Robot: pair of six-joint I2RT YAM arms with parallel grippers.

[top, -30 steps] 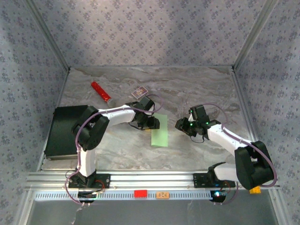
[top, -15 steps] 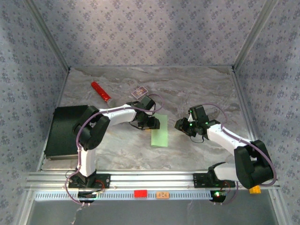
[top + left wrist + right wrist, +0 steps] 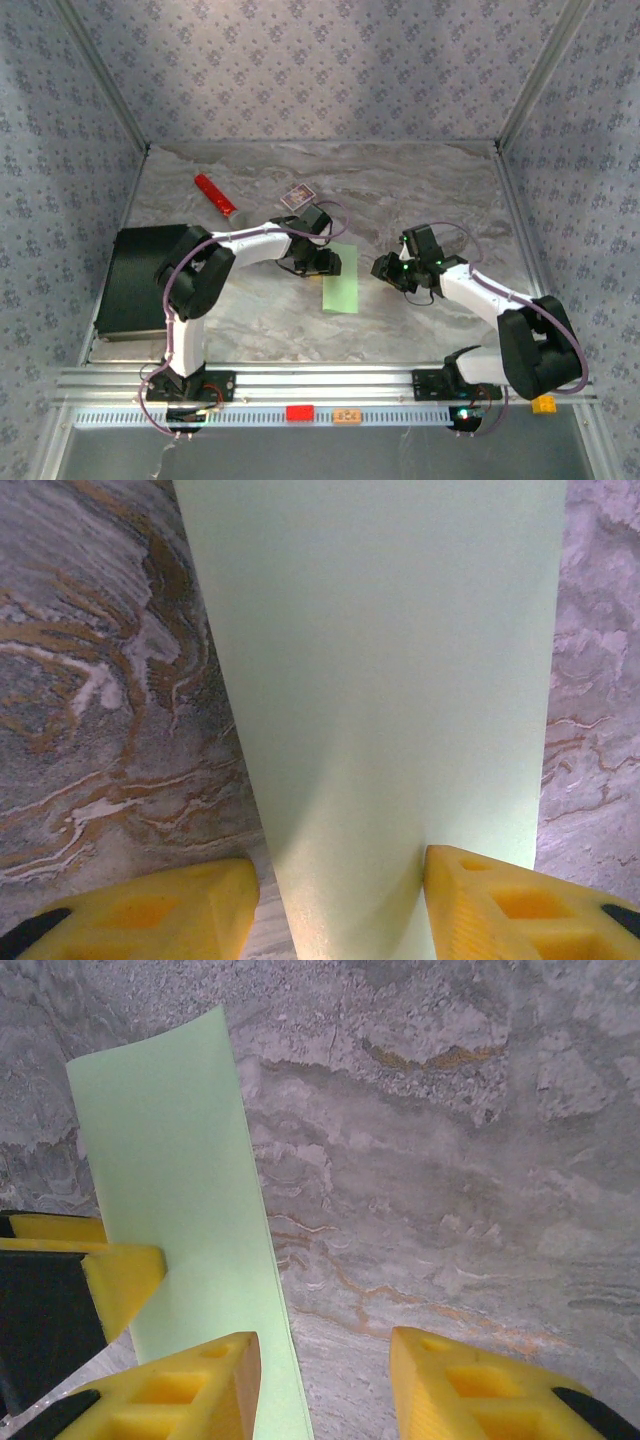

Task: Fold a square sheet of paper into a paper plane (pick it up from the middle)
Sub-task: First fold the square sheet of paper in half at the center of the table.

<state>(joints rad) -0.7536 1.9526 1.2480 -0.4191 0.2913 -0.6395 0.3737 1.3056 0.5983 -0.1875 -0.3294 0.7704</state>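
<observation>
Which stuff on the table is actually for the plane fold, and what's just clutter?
For the job:
- green paper
- left gripper, over the paper
- right gripper, beside it

Lying about:
- red cylinder
- card box
- black slab

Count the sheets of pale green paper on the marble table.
1. The pale green paper sheet lies at centre as a narrow strip, its far end under the left gripper, the right gripper close beside it. A second sheet beneath it would be hidden.
</observation>
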